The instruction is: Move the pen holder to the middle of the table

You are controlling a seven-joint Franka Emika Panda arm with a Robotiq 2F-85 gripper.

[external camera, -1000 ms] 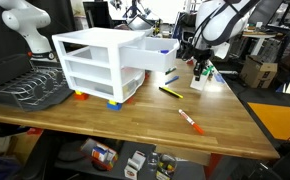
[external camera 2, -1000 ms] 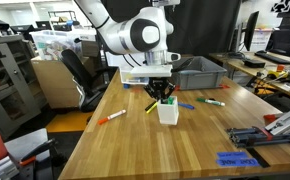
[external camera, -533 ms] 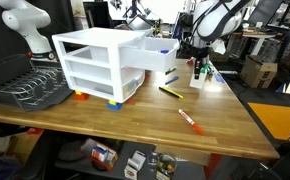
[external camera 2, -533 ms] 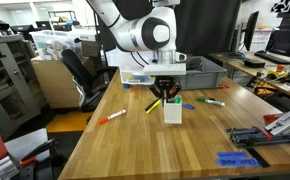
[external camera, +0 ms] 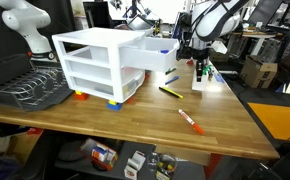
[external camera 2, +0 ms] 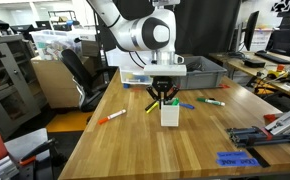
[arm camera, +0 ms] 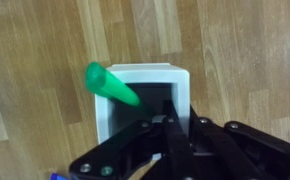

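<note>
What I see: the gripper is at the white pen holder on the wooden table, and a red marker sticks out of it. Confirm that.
One thing is wrong: the marker is green, not red, as the wrist view shows. The rest stands: the gripper is at the white pen holder on the wooden table.

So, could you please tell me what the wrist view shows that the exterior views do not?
Only the wrist view looks down into the small white square pen holder, showing its dark inside. Only the exterior views show the large white plastic drawer unit and an orange marker on the long wooden table. Both show the green marker in the holder and the gripper at its rim.
</note>
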